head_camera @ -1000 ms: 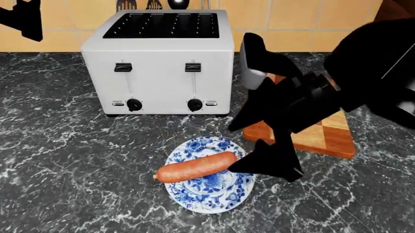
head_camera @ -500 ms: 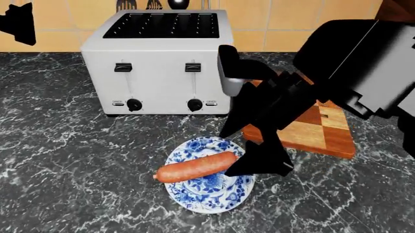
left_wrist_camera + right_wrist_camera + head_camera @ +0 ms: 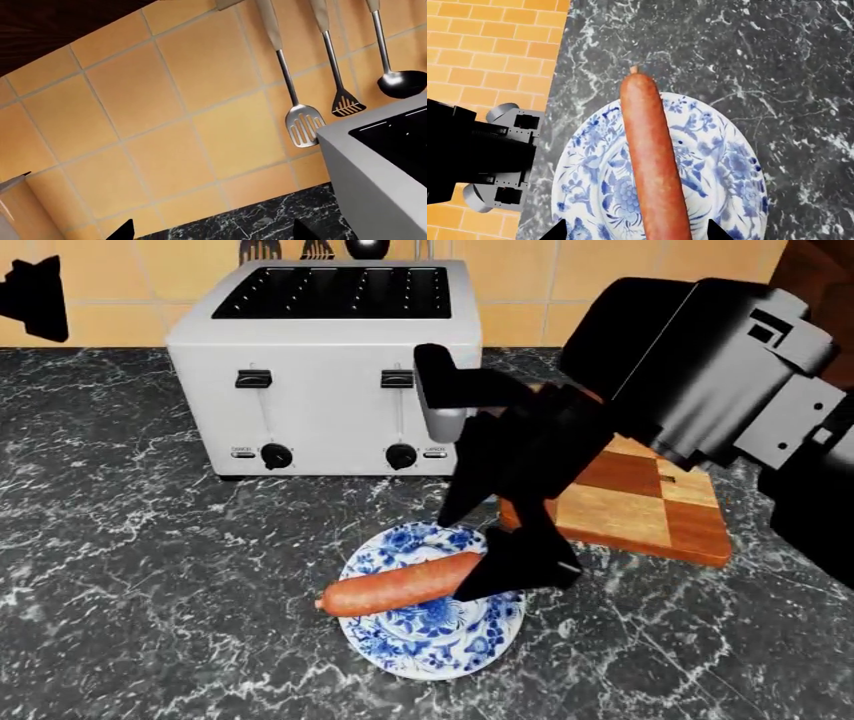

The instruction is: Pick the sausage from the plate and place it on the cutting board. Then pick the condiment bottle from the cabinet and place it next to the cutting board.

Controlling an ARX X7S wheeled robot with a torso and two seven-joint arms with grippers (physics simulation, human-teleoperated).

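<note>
only tiny unreadable toaster labels, sausage on plate

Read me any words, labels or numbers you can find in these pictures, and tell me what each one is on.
No text is readable.
Toaster: two small labels beside its front knobs, too small and blurred to read.
Plate: only a blue floral pattern, no lettering.

One sausage, one plate, one cutting board, one toaster, three hanging utensils.
</note>
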